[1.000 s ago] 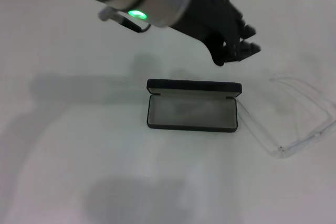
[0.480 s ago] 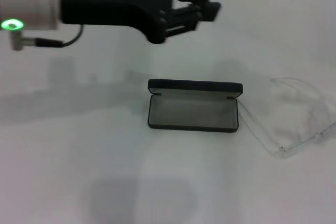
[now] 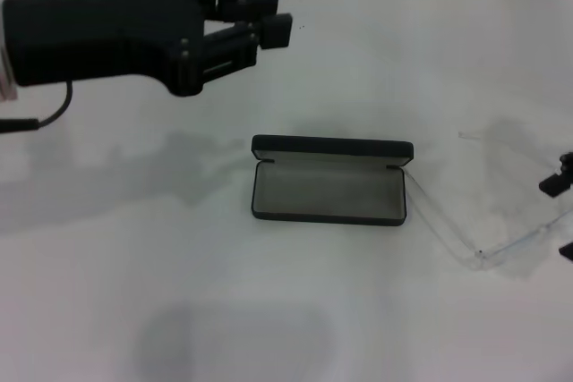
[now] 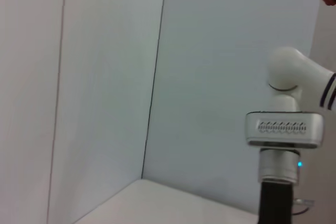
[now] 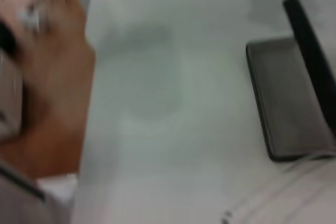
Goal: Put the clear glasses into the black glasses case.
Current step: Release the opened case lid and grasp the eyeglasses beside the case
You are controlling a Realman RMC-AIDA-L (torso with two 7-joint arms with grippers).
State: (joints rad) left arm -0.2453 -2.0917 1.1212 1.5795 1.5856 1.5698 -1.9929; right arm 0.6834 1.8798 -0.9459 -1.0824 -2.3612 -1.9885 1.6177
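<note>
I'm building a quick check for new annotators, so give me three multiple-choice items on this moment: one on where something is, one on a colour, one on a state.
1. Where do the clear glasses lie relative to the black glasses case?
A. Inside it
B. On the table to its right
C. On its lid

2. What colour is the case's lining?
A. Grey
B. Red
C. Blue

3. What state is the case in?
A. Shut
C. Upside down
B. Open, lid standing up

Answers:
1 B, the glasses rest on the white table beside the case's right end, with the right gripper just entering at that edge.
2 A, the head view shows a grey inside.
3 B, the lid stands behind an empty tray, while the left gripper hangs above and to the left, away from it.
</note>
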